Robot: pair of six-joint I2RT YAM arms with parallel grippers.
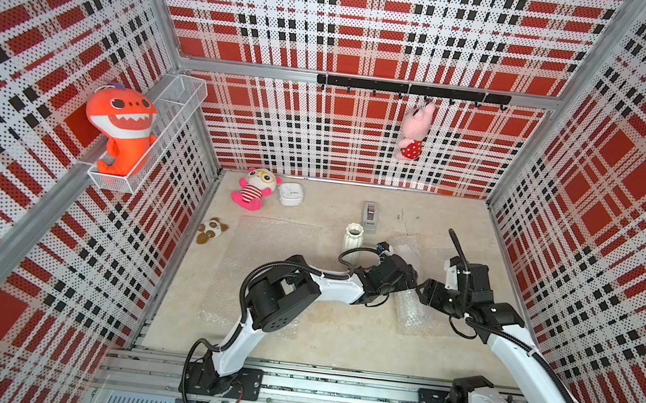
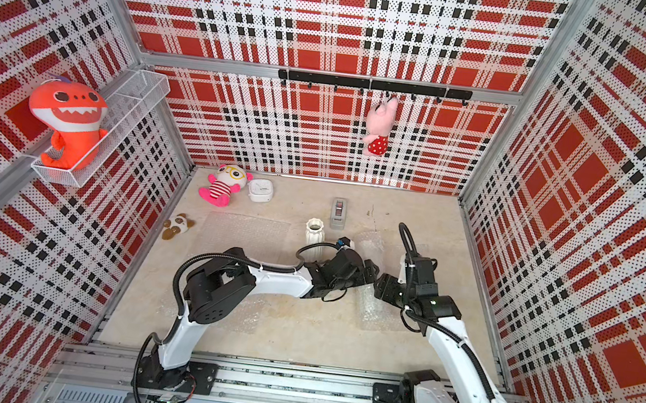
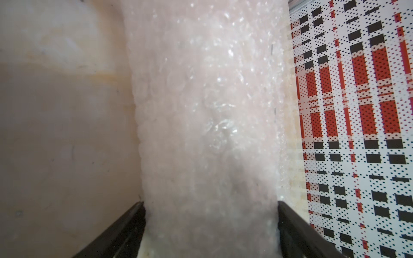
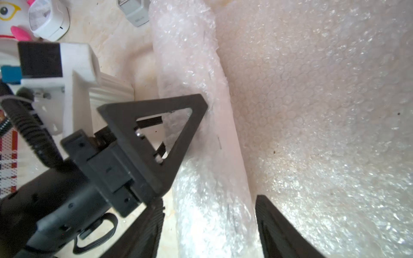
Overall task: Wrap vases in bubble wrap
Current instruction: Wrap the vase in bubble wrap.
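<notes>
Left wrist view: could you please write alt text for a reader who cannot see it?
A thick roll of bubble wrap fills the gap between the two black fingers of the left gripper. Behind it are the beige table and a red, black and white plaid wall.

Both top views hang high above the front rail (image 1: 331,392) and look steeply down toward the back wall (image 1: 362,140), far enough off to take in the whole bench (image 1: 337,346); they share nearly everything, shifted slightly sideways. The left wrist camera sits close behind the left pincer (image 3: 210,206), looking along it at a bubble-wrapped roll (image 3: 207,111) that fills its middle. The right wrist camera, equally near, looks past the right pincer (image 4: 210,206) at the same roll and the left pincer
</notes>
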